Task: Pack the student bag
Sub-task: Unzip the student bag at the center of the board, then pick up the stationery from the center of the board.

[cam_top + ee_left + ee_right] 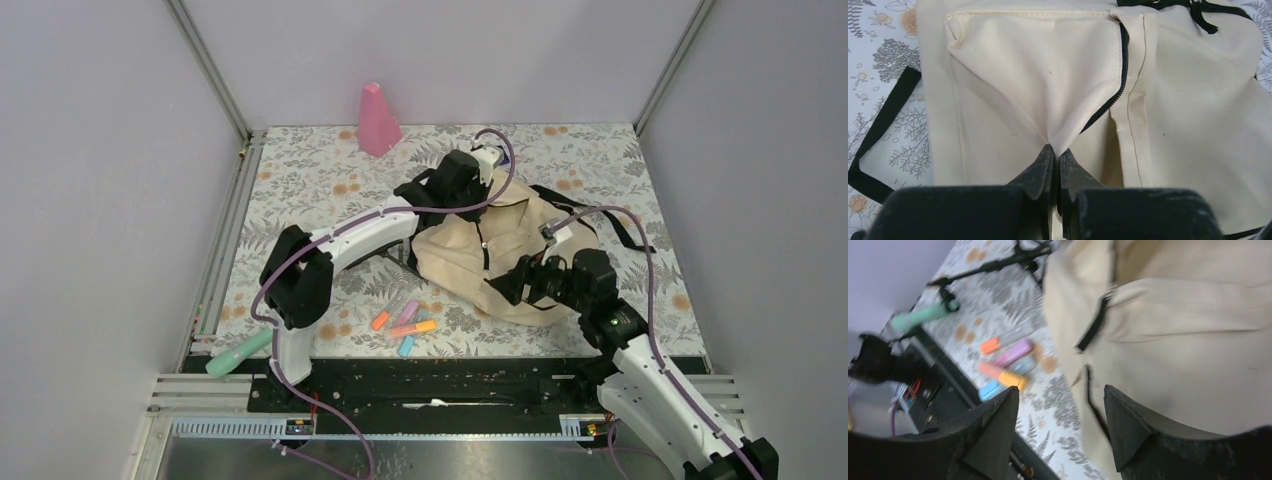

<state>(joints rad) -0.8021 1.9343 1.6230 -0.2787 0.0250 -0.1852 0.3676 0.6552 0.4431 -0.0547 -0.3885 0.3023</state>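
Bag: the student bag [500,255] lies slumped on the floral table [300,170], between the two arms' working ends.
Left claw: the left gripper [1055,156] is pressed together on a fold of bag cloth just beside the black zipper [1120,70]. The cloth tents up from the pinch.
Right claw: the right gripper [1060,390] is spread with nothing between its fingers, and hangs at the bag's near side over a cream panel.
Loose items: highlighters [405,325] lie near the bag's near-left side, not touching it. A green tube [238,352] is well off to the bag's left, and a pink cone [378,120] stands beyond the bag's far-left.
Handling (judged): limp, light cloth with no frame. It creases wherever it is pulled and will sag shut once released. It is not fragile and is unlikely to slip in a pinch.
Where to hold (judged): the cloth lip beside the zipper, or a black strap [883,125]. The mouth likely needs one claw holding it up while the other loads.
Hidden: I cannot tell how wide the zipper is open. Most of the inside of the bag is not visible. The right wrist view is blurred, so details on that side of the bag are unclear. The arms cover part of the bag in the top view.
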